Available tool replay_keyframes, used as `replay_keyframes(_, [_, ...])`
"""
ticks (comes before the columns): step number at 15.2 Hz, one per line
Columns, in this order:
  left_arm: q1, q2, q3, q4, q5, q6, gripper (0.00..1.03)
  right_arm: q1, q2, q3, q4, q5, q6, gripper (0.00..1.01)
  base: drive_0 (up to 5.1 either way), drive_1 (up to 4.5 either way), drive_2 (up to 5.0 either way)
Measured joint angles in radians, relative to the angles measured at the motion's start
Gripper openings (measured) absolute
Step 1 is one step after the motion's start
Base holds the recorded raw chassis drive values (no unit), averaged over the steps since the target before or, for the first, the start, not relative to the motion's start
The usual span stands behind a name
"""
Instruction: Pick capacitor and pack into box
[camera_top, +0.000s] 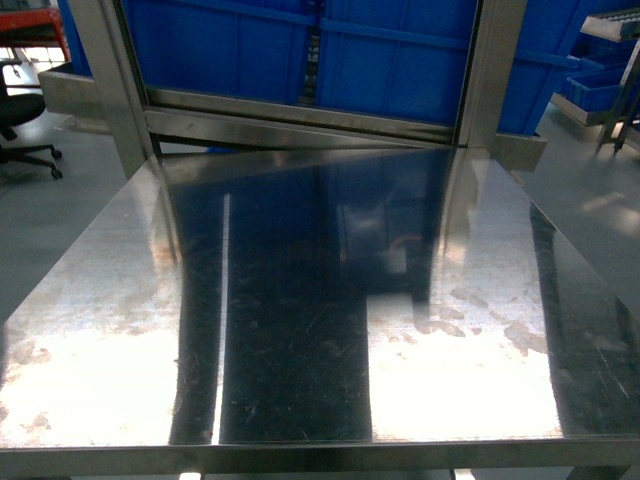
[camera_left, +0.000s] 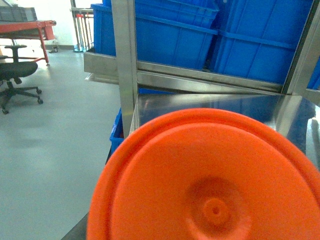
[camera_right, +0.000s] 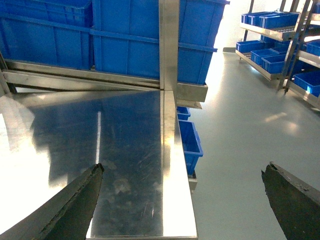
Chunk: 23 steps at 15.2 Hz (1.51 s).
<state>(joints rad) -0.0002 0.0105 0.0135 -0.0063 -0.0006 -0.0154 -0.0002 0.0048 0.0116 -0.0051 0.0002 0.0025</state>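
The steel tabletop (camera_top: 300, 330) lies bare and shiny in the head view, with blue bins (camera_top: 400, 50) stacked behind its rear frame, and the box does not show in any view. The right arm hangs short of the tabletop's front edge, looking down and forward, its two dark fingers (camera_right: 75, 200) spread wide with nothing between them. The left wrist view is mostly filled by the capacitor, a big round orange lid-like disc (camera_left: 215, 180) just under the camera, with the left fingers closed on it.
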Motion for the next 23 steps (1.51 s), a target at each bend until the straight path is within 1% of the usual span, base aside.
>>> replay_keyframes(23, [0.000,0.000,0.000,0.000,0.000,0.005,0.43,0.000,0.000,0.000,-0.001,0.000,0.000,0.98,0.0,0.00,0.0])
